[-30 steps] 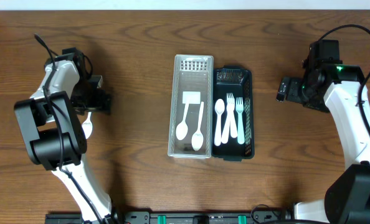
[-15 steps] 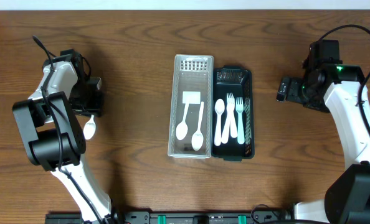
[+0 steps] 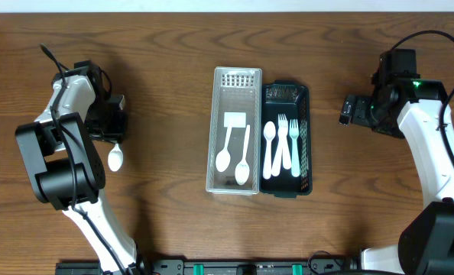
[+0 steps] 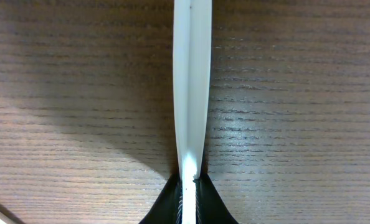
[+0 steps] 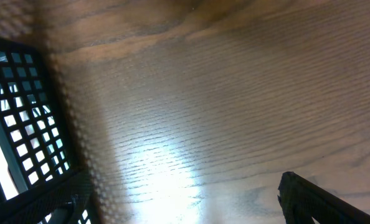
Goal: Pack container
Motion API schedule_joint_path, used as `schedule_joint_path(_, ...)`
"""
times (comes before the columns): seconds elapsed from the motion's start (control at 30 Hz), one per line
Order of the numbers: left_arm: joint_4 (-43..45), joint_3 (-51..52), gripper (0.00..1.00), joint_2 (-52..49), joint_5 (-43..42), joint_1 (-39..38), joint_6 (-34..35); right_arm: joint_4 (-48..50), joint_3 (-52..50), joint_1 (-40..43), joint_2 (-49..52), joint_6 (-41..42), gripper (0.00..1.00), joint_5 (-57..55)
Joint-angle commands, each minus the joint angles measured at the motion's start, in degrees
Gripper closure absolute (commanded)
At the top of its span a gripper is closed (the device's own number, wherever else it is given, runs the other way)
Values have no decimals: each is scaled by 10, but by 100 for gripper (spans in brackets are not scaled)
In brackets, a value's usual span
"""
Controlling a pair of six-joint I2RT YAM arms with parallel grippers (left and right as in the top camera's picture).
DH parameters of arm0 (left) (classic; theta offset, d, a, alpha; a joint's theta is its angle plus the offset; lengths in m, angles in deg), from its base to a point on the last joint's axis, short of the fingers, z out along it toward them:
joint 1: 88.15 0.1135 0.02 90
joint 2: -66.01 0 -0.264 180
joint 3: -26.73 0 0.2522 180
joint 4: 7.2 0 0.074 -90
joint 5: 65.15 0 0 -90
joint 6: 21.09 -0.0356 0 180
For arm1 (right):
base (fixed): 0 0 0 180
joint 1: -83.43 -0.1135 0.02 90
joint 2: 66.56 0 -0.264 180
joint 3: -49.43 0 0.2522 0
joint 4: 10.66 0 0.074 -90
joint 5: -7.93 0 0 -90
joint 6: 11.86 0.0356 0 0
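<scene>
**Spoon pinched at the neck, ready to carry**

My left gripper (image 4: 189,188) is closed on the spoon (image 4: 191,74), one fingertip on either side of its neck, next to the bowl. The handle runs straight out ahead of my fingertips, in line with them. I judge this a short hold close to the bowl, so the spoon could pivot. I should keep the squeeze firm, raise it clear of the table (image 4: 297,93), travel slowly, and let go only when it is low inside a tray.

The spoon is thin, glossy white plastic with a crease down the middle of the handle. It throws a soft shadow on the wood beside it. From overhead its small oval bowl lies just past my fingers; whether it touches the wood I cannot tell.

Well off to the right of my fingers sits the clear tray (image 3: 212,130), holding two white spoons (image 3: 233,160). The black basket (image 3: 306,141) touches its far side and holds forks (image 3: 288,141). Farther right, my right gripper (image 3: 349,109) hangs over bare wood; it is open.
</scene>
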Motion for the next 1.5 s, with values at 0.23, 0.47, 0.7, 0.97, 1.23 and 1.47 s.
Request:
schedule_joint_path(0.23,-55,-35,94,102,-72,-67,69,-1,0,1,1,-8,1,-4)
schedule_joint_path(0.47,-67,-36,94,263,-70,-228,134,-1,0,1,1,-8,1,-4)
schedule_joint_path(0.7,-51,-36,94,312,-38,-393,210,-3,0,1,1,-8,1,-4)
schedule_joint_path(0.97,-45,-35,94,308,60,-395,215,-7,0,1,1,-8,1,-4)
schedule_joint_path(1.23,-8,-35,36,306,59,-264,226,-7,0,1,1,-8,1,-4)
schedule_joint_path(1.47,15,-21,19,271,24,-169,252,-8,0,1,1,-8,1,-4)
